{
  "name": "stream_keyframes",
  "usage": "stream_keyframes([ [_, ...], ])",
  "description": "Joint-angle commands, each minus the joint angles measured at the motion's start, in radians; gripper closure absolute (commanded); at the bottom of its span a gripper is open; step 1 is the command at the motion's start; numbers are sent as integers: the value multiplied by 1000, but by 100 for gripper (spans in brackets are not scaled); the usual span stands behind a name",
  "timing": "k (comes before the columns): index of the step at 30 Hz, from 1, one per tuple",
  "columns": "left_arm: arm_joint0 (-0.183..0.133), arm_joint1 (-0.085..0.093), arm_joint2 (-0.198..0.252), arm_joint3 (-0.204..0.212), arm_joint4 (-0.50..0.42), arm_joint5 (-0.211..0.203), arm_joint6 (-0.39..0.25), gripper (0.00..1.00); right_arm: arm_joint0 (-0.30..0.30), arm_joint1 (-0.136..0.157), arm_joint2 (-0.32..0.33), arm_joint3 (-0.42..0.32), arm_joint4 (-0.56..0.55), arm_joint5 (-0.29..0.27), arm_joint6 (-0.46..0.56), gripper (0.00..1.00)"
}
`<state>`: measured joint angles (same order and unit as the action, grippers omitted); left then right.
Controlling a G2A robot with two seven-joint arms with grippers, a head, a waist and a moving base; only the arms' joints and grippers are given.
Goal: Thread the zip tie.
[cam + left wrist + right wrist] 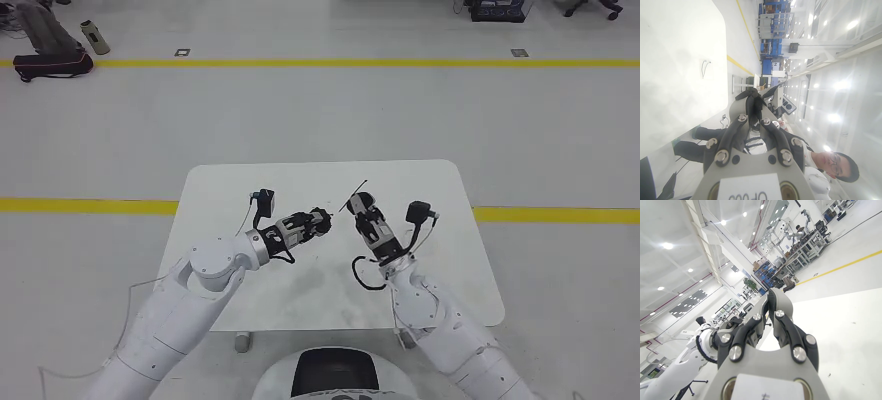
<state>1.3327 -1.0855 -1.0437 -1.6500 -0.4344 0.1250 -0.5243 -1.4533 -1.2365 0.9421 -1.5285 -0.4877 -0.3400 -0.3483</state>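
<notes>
A thin black zip tie (pixel 354 193) sticks up and away from my right gripper (pixel 353 206), which is shut on it above the middle of the white table (pixel 430 290). In the right wrist view the right gripper (pixel 770 294) has its ribbed pads pressed together, and the tie itself is too thin to make out. My left gripper (pixel 325 220) is held just to the left of it, tip pointing at the right gripper. In the left wrist view the left gripper (pixel 753 93) is shut, with black material bunched at its tip; I cannot tell whether it holds anything.
Both grippers hover over the table's middle, a small gap between them. The table's far rounded corner (pixel 723 20) and its edge (pixel 829 296) are near. A yellow floor line (pixel 320 63) and a dark bag (pixel 50 62) lie far off.
</notes>
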Motion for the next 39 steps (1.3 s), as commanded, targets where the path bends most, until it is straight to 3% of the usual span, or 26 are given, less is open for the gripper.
stream_keyframes([
  [1, 0, 0, 0, 0, 0, 0, 0, 100, 8, 3, -16, 8, -2, 0, -19, 100],
  [16, 0, 0, 0, 0, 0, 0, 0, 100, 8, -1, -10, 23, -38, 0, -39, 100],
  [39, 0, 0, 0, 0, 0, 0, 0, 100, 35, -9, -53, 75, -67, 0, -115, 100],
])
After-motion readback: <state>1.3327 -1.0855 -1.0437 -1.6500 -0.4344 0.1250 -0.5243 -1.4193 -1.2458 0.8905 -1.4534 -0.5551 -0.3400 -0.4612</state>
